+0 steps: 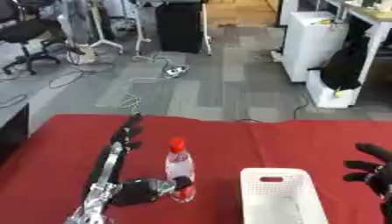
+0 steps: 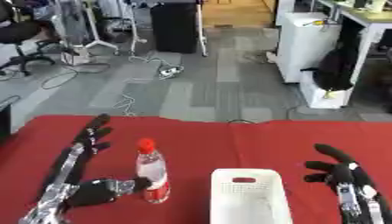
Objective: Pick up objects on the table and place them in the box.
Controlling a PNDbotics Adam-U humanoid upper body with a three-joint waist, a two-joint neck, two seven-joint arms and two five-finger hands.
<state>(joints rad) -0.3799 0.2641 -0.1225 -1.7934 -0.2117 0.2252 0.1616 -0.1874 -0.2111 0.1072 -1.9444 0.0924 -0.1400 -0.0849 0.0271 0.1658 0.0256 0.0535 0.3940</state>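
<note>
A clear plastic bottle point(image 1: 178, 168) with a red cap and red label stands upright on the red table point(image 1: 253, 140), left of centre. My left hand point(image 1: 108, 169) rises from the lower left with straight fingers pointing away, just left of the bottle. Its black thumb point(image 1: 145, 190) reaches across to the bottle's lower part and seems to touch it. A white perforated basket point(image 1: 253, 192) sits to the right of the bottle, with nothing visible inside. My right hand point(image 2: 337, 173) is open at the lower right, fingers pointing left, right of the basket.
The table's far edge point(image 1: 229, 119) runs across the middle of the view, with grey floor beyond. On that floor are cables, an office chair point(image 1: 27, 39) at the far left and a white cabinet point(image 1: 310, 48) at the far right.
</note>
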